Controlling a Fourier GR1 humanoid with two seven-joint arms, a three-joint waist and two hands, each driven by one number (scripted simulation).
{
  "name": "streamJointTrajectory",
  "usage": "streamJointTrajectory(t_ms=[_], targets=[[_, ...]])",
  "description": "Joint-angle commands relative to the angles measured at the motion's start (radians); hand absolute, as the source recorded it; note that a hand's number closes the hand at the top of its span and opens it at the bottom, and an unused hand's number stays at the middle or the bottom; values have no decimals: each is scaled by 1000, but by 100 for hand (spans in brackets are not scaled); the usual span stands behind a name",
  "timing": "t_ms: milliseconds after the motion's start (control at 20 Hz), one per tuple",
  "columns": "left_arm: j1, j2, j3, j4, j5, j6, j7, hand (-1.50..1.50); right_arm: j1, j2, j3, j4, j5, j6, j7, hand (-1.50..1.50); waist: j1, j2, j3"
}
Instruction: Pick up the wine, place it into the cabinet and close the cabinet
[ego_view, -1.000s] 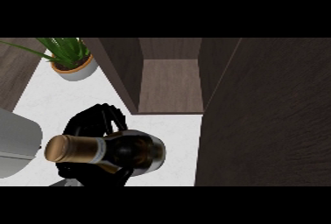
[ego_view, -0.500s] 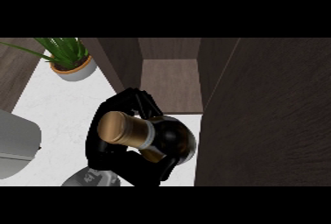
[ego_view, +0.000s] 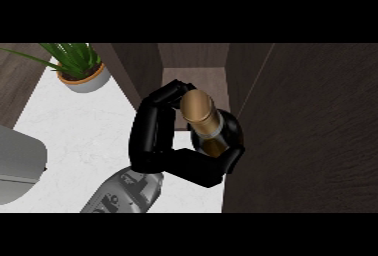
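right inside the curl of the hand sits the wine (ego_view: 210, 131), a dark bottle with a gold-capped neck. its long axis runs close to straight toward the camera, so you're looking almost down the top of it, with the capped end leaning a bit up-view and left toward the cabinet opening, and the fat dark body lower and to the right. which hand it is i can't say for sure from this view, but the forearm comes in from the lower left, so i'm calling it the left hand (ego_view: 159, 150). its long fingers (ego_view: 151, 117) run up the bottle's left side and hook over near the cap, while the thumb wraps under and around the body on the lower right, so the hand is curled round the bottle.

just past the fingertips is the open cabinet (ego_view: 196, 75), its shelf showing beyond the cap. hard against the bottle's right side stands the dark cabinet door (ego_view: 310, 130). well off to the upper left of the hand is a potted plant (ego_view: 81, 67) on the white counter (ego_view: 81, 130), and a grey rounded thing (ego_view: 18, 165) sits at the left edge.
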Motion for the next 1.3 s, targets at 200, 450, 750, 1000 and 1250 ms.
streamJointTrajectory(t_ms=[200, 450, 750, 1000, 1250], targets=[[-27, 0, 12, 106, -4, 17, -69, 150, 103, 11, -7, -161, -86, 16, 36, -150, -1, 0, 0], [-95, 0, -37, 165, 71, 134, -96, 150, 44, 6, -4, -112, -75, 16, 24, -150, -2, 1, 0], [-75, 0, -32, 306, 244, 116, -326, 150, -11, -31, -56, -126, -131, -13, 99, -150, -9, 3, -1], [-21, 0, -43, 350, 208, 89, -376, 150, 13, -28, -69, -108, -124, 12, 43, -150, -2, 1, 0], [-81, 15, 36, 440, 147, 34, -353, 150, 16, -39, -81, -112, -150, 11, 65, -150, 2, 0, 0]])
